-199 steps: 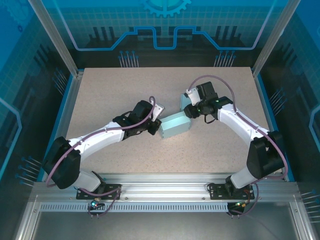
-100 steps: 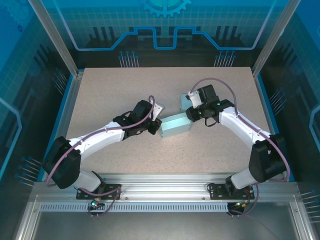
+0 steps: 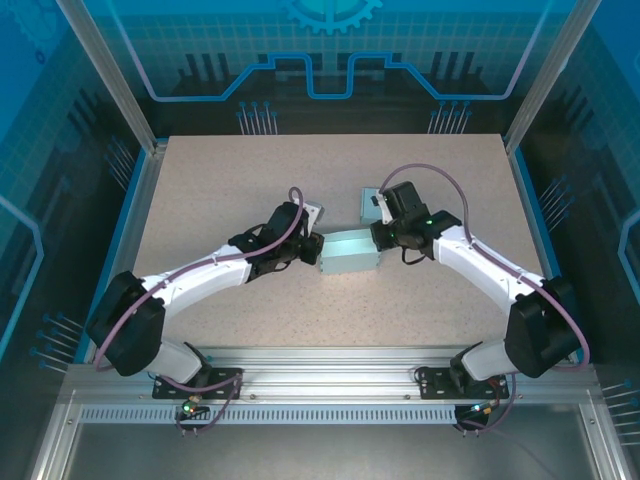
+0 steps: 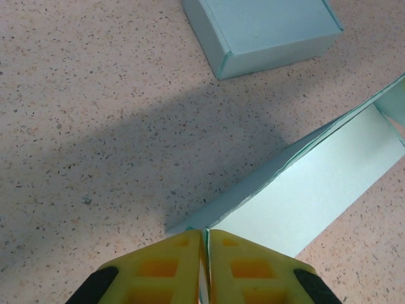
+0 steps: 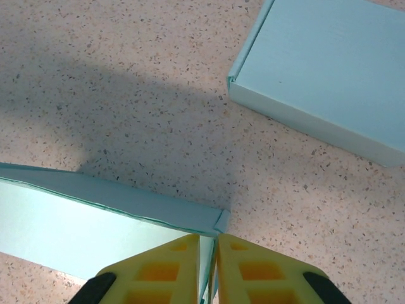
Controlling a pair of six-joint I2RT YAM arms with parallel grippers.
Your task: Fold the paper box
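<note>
While clamped at both short ends, held up above the middle of the speckled beige tabletop (image 3: pixel 220 180): pale teal paper box (image 3: pixel 348 250), half formed, long side wall standing. At its left corner, left end effector (image 4: pixel 205 253) closed tight on the thin end flap, yellow fingers (image 4: pixel 164 266) nearly meeting with just the card edge between. At the other end, right end effector (image 5: pixel 212 253) likewise nipped shut on the opposite end wall. Reads as a two-point hold, there to keep the walls square and stop such light card from sliding or springing back during creasing. Just beyond, lying apart and untouched, second pale teal shallow cardboard tray (image 3: pixel 368 203), probably the mating half, parked clear of the working space. Folding judged underway, not finished. Next likely a matter of tucking or pressing the end flaps home. Risk of a torn flap or a skewed crease from uneven pull at the two ends.
</note>
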